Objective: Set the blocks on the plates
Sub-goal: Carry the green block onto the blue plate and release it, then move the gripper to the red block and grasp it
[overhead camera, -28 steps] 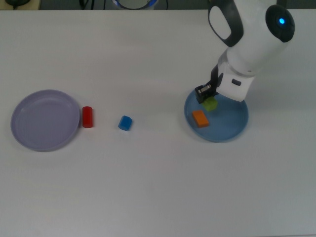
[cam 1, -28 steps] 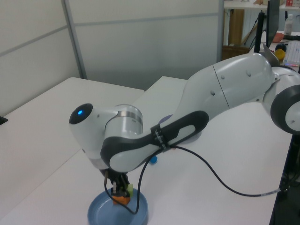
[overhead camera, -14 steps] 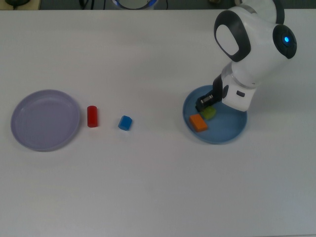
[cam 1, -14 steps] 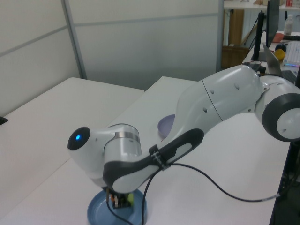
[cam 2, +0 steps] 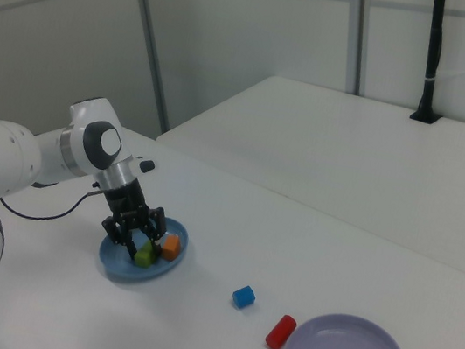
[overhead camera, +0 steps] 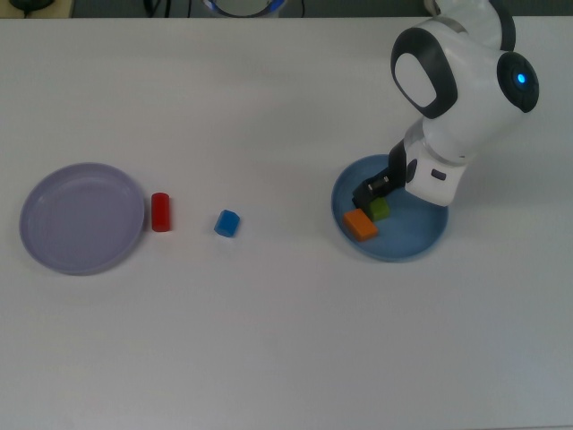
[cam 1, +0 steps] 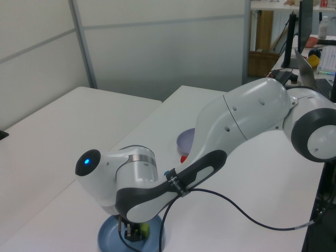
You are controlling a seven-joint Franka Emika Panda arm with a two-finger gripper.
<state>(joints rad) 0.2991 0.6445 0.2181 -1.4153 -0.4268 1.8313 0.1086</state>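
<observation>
The light blue plate [overhead camera: 421,242] holds an orange block [overhead camera: 361,224] and a green block [overhead camera: 380,210]. My gripper [overhead camera: 373,195] reaches down into this plate, letting go of the green block [cam 2: 145,255], which sits low on the plate [cam 2: 124,270] beside the orange block [cam 2: 170,247]. A red cylinder [overhead camera: 160,212] lies on the table just right of the lavender plate [overhead camera: 82,218] in the top view. The blue block [overhead camera: 227,223] sits further right, apart from both plates. In the left view my arm hides part of the blue plate [cam 1: 107,239].
The white table [overhead camera: 286,340] carries nothing else. The arm's cable [cam 1: 236,207] trails over the table in the left view. A second white table [cam 2: 377,153] stands behind, across a gap, in the right view.
My gripper has come lower into the blue plate with the green block, which now sits down beside the orange block. The red cylinder and blue block have stayed put.
</observation>
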